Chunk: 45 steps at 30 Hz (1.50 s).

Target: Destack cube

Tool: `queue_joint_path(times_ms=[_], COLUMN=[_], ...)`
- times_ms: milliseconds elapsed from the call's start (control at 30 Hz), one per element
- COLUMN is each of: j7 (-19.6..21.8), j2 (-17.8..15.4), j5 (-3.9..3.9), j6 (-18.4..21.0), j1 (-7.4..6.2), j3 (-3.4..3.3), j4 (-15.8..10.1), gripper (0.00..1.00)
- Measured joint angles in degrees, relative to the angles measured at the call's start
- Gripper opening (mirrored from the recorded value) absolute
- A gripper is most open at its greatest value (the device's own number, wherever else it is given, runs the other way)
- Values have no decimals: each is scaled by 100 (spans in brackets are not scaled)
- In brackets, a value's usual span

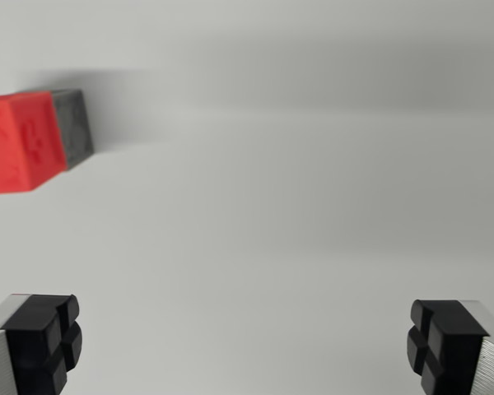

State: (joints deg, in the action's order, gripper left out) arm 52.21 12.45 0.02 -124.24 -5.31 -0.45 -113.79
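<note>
Two blurred cubes, red cube (20,141) cut off left, atop grey cube (74,123); hand (245,337) spread apart.

The red cube (20,144) sits at the wrist view's left edge, directly on the grey cube (74,123) beneath it. The stack rests on the table (296,206), well apart from the spread gripper (245,346) fingertips at the bottom corners.

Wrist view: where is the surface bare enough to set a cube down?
Everything right of the red cube and grey cube, down to the open gripper, is bare. Only the upper-left corner is occupied.
</note>
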Motion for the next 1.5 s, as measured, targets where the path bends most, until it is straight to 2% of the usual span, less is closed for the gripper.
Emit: queue_joint_path(times_ms=[767,1033,1500], j7=[436,592,827], j2=[553,812,1306], j5=[-29,-54,-92], j6=[-550,-720,-964], j1=[-562,-785,-1190], j3=[188,230,255], j4=[86,209,514], gripper=[100,100,100])
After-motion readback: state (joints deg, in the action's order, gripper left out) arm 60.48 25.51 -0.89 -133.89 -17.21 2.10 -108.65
